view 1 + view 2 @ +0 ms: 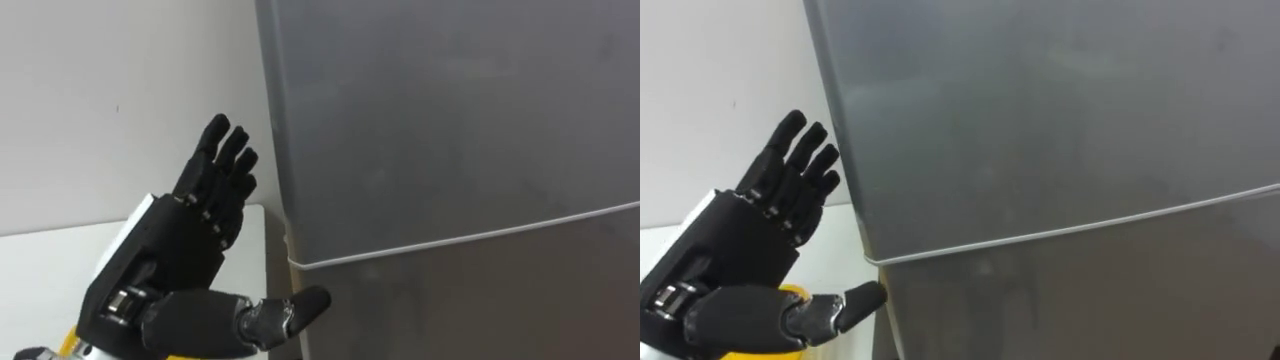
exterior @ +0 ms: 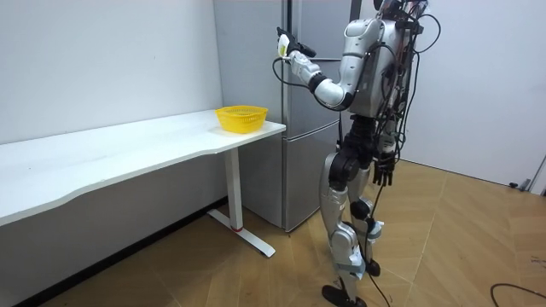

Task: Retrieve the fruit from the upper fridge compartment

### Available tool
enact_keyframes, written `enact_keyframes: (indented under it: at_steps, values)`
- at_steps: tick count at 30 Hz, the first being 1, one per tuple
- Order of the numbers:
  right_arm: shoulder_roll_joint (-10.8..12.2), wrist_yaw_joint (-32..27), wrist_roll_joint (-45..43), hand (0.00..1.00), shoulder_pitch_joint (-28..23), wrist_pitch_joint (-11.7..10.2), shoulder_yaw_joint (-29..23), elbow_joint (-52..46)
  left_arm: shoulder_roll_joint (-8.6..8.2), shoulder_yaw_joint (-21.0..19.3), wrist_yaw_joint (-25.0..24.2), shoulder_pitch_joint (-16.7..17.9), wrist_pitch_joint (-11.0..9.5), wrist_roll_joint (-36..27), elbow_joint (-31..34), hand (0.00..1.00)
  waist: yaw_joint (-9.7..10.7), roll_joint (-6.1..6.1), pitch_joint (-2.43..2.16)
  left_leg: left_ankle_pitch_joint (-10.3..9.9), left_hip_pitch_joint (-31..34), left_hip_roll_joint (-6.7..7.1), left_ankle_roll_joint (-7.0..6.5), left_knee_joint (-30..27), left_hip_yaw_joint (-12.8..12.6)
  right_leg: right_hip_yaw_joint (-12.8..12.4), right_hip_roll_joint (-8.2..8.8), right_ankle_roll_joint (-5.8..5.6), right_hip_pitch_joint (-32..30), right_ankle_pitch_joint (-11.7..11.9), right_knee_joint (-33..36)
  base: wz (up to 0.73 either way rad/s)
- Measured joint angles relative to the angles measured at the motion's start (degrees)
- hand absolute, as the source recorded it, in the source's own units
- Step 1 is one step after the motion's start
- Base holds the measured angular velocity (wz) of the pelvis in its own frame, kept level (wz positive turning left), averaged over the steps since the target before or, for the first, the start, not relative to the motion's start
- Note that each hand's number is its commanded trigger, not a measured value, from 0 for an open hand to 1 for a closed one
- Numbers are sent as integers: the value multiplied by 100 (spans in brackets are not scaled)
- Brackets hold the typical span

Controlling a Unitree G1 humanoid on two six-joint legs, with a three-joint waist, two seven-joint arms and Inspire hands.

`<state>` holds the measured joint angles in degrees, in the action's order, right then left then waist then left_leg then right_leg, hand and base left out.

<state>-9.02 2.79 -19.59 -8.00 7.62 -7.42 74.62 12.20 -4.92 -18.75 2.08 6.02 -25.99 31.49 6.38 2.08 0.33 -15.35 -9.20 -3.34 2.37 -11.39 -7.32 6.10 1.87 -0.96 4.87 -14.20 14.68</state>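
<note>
A tall grey fridge (image 1: 450, 120) stands before me with both doors closed. A thin seam (image 1: 460, 238) divides the upper door from the lower door (image 1: 480, 300). My left hand (image 1: 190, 240) is raised beside the fridge's left edge, open, with straight fingers pointing up. Its thumb (image 1: 300, 308) reaches toward the door edge at seam height and holds nothing. In the room view I stand upright facing the fridge (image 2: 256, 51), left hand (image 2: 286, 41) lifted at the upper door. My right hand (image 2: 384, 170) hangs relaxed by my hip.
A long white table (image 2: 128, 145) runs along the wall at my left, its end next to the fridge. A yellow basket (image 2: 241, 118) sits on that end. A white wall (image 1: 120, 80) is behind the table. Wooden floor lies behind me.
</note>
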Motion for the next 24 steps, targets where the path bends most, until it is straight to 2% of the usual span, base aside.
enact_keyframes:
  at_steps: [7, 8, 13, 24]
  values:
    - [-9, 109, -21, 0, 74, -15, 182, -4, 7, 465, -211, 0, 0, 184, 4, 0, 9, -19, -7, 0, 30, -2, 0, -1, -6, 0, 2, 0, 10, 0, -3, 0]
    - [-12, 107, -21, 0, 96, -23, 186, -4, 10, 522, -218, -3, 0, 183, 4, 0, 24, -13, -19, 0, 57, -2, 0, -8, -6, 5, 3, 0, 8, 0, -5, 0]
    - [-30, 106, -19, 0, 152, -53, 395, -5, 29, 529, -214, -10, 0, 183, 3, 0, 83, 26, -27, 0, 69, -5, 0, -16, -6, 19, 5, 1, 8, 1, -3, 1]
    - [-79, 105, 120, 0, 237, -60, 622, 2, 78, 526, -203, -10, -1, 183, 2, 0, 100, 77, 1, 0, 71, -4, 0, -15, -6, 50, 12, 2, 16, 4, 4, 0]
